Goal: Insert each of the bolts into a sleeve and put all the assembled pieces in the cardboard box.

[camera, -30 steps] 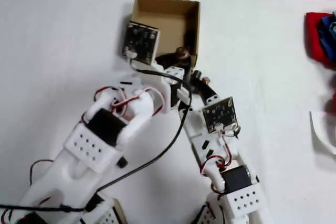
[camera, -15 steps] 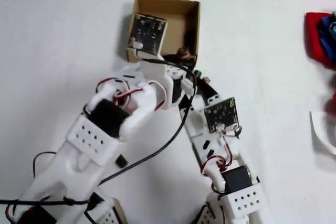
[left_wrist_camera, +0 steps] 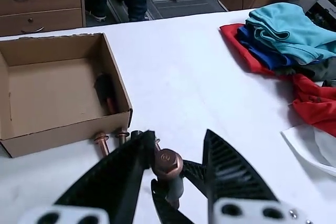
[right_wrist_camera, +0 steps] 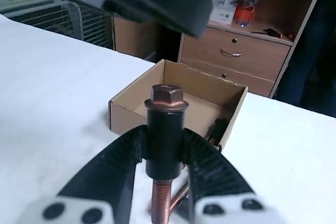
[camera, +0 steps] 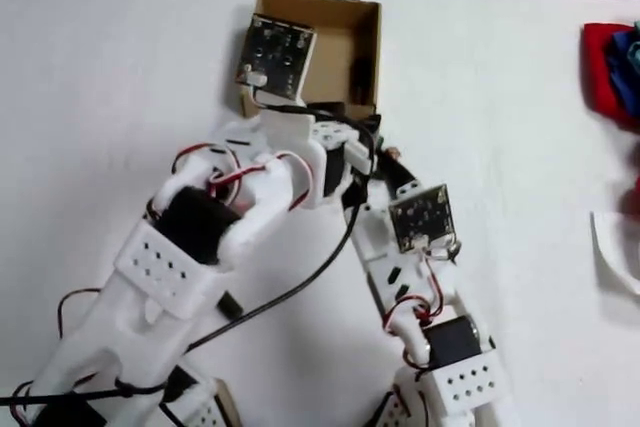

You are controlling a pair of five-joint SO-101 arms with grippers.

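Since a second ago, the left arm (camera: pixel 200 227) has swung forward, so its wrist camera board (camera: pixel 278 50) now sits farther over the cardboard box (left_wrist_camera: pixel 63 129), and the bolt head seen earlier from above is now covered by that arm; the right arm (camera: pixel 440 347) has kept its place. A copper bolt (right_wrist_camera: pixel 167 97) with a hexagonal flanged head stands upright in a black sleeve (right_wrist_camera: pixel 163 156), its threaded shank showing below the sleeve. The right end effector (right_wrist_camera: pixel 164 131) is clamped on the sleeve from both sides and holds it just in front of the box's near wall, above the tabletop (camera: pixel 120 67). The left end effector (left_wrist_camera: pixel 178 132) is spread wide around the bolt head, with one finger close beside the head and the other clearly apart from it; whether the near finger touches it cannot be told. Inside the box, against its side wall, lies one dark assembled piece (left_wrist_camera: pixel 105 92). Three loose bolts (left_wrist_camera: pixel 101 142) lie on the tabletop just outside the near wall, between the box and the held piece. Farther off on the tabletop is a heap of red and blue cloths (left_wrist_camera: pixel 278 30), and a wooden drawer unit (right_wrist_camera: pixel 236 56) stands beyond the table.
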